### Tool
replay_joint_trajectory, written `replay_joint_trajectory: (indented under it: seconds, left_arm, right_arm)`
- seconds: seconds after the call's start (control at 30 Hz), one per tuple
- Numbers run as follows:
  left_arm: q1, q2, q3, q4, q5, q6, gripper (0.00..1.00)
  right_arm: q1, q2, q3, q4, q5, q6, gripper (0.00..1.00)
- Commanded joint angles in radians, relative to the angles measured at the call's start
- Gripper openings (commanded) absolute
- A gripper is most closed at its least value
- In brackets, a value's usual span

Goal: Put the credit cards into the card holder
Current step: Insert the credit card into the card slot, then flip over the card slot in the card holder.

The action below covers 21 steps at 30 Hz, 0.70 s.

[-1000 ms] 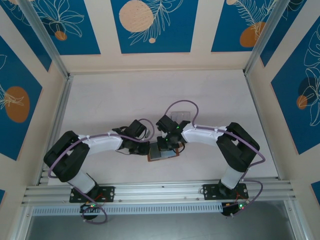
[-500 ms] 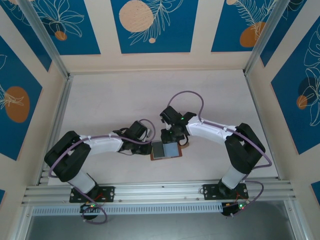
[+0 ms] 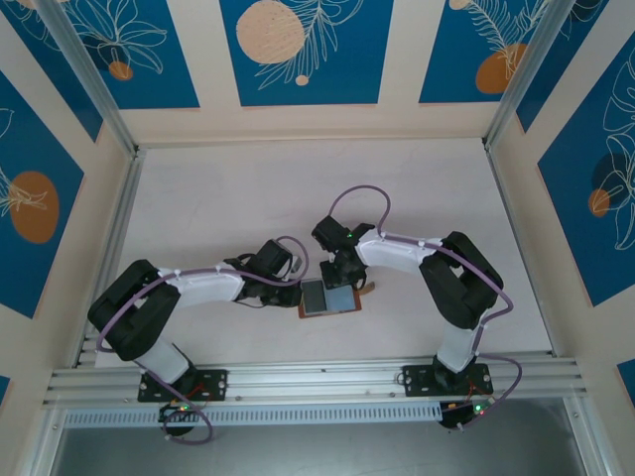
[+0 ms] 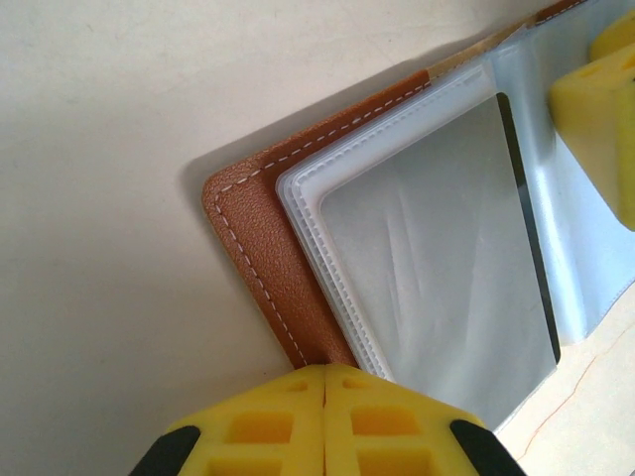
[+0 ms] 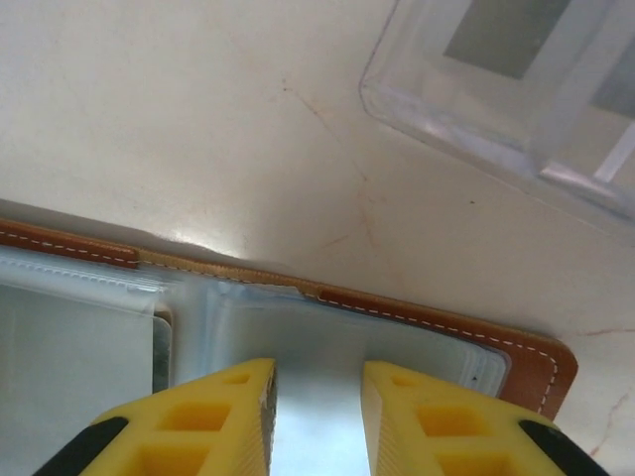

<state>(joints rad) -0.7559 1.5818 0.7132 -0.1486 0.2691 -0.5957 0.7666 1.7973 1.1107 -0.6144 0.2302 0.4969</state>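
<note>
Near the middle of the table (image 3: 218,198), toward the near edge: card holder (image 3: 328,297) lying open, one card in.

One grey card (image 4: 437,268) sits inside a clear sleeve on the holder's left half, and that's the only card I can count for sure. The left gripper (image 4: 325,382) has its fingers pressed together right at the brown leather edge, while the right gripper (image 5: 317,382) hangs over the right half's sleeve with a narrow gap and nothing pinched. So: one holder, one card, two grippers, plus one clear tray (image 5: 446,129) just beyond on the far side with something grey in it, maybe another card, can't tell. My worry is that those sleeves look floppy, so a dragged fingertip could snag one, or the holder could skid or fold shut.
</note>
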Motion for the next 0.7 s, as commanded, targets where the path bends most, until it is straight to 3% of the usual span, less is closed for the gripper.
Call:
replay_joint_trajectory:
  seconds: [0.0,0.13,0.27,0.5,0.67]
  left_arm:
    - [-0.017,0.071,-0.037,-0.060,-0.045,0.002,0.06]
    - [-0.016,0.073,-0.035,-0.059,-0.044,0.001,0.06]
    - [-0.016,0.077,-0.035,-0.056,-0.041,0.001,0.06]
    - [-0.017,0.078,-0.035,-0.044,-0.036,-0.005,0.06]
    - [-0.016,0.088,-0.034,-0.018,-0.024,-0.025,0.06]
  right_arm:
    - [0.017,0.058,-0.047,0.020,-0.003,0.006,0.25]
    - [0.026,0.049,-0.065,0.039,-0.031,0.021,0.08]
    - [0.020,0.002,-0.063,0.030,-0.032,0.020,0.00]
    - [0.044,-0.018,0.089,-0.137,0.043,0.036,0.00]
    - [0.077,0.060,0.215,-0.228,-0.011,0.109,0.00]
